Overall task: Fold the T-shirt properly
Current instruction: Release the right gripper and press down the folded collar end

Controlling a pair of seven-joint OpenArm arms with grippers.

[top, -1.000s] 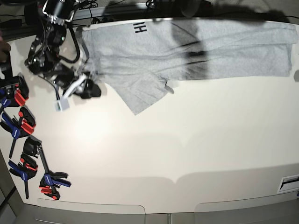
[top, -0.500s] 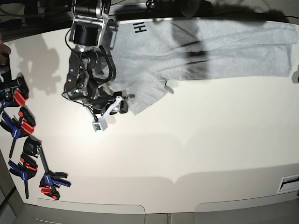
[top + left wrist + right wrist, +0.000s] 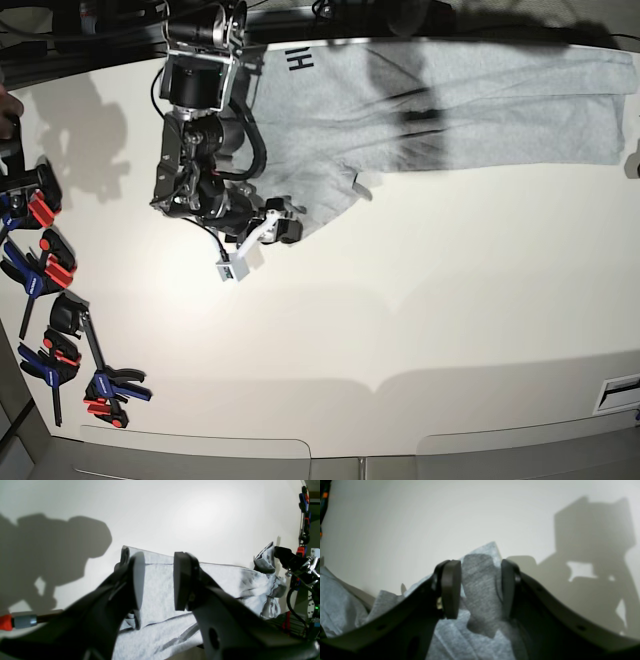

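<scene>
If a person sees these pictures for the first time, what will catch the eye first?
First, the grey T-shirt spread along the far edge of the white table. Next, the right end effector, open at the sleeve corner. Then the red and blue clamps at the base view's left edge.

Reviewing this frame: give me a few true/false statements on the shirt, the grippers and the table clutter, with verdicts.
1. The T-shirt lies along the table's far edge. True.
2. The right gripper is clamped shut with no cloth between its jaws. False: the jaws stand apart with a grey flap between them.
3. Black lettering shows on the shirt. True.
4. The clamps lie on the shirt. False: they lie at the table's side, apart from it.
5. The left gripper is open above the cloth. True.
</scene>
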